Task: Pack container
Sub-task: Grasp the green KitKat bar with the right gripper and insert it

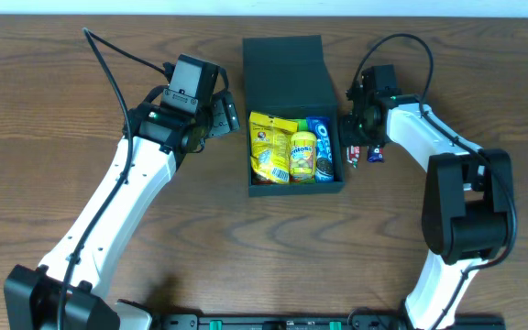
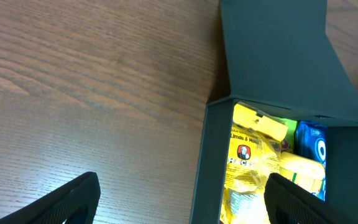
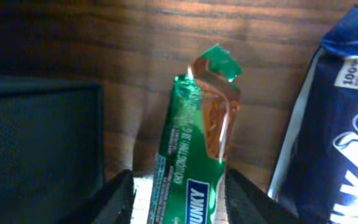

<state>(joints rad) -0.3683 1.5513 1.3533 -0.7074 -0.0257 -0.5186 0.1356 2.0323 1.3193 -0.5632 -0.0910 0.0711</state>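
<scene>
- Step in hand, by my judgement: picking up the next snack for the container (image 1: 296,189). Packing is partly done.
- The container sits in the middle of the table (image 1: 62,92), between the two arms. Its flap lid (image 1: 282,69) is open and folded back on the far side.
- Contents at this point: yellow packets (image 1: 269,147) on the left side of the box and a blue biscuit packet (image 1: 322,147) on the right side. They cover most of the floor, so little room is left.
- The right gripper (image 3: 179,193) is low over the table, just beside the container's right wall (image 3: 36,143). Its fingers stand on either side of the middle of a green bar (image 3: 194,137).
- The right wrist view shows that the fingers are not yet clamped on the bar and only flank it. A pale slit shows beside the left-hand finger.
- A dark blue packet (image 3: 334,124) lies just beside the bar, on the side away from the container.
- The left gripper (image 2: 185,202) hangs beside the container's left wall (image 2: 207,162). It is spread wide and carries nothing.
- Next move, as I judge it: secure the grip on the bar, lift it clear of the dark blue packet, carry it over the right wall and set it down in the container.
- Caution: the wall is close to the gripper, so the lift needs to clear the rim before any sideways travel.
</scene>
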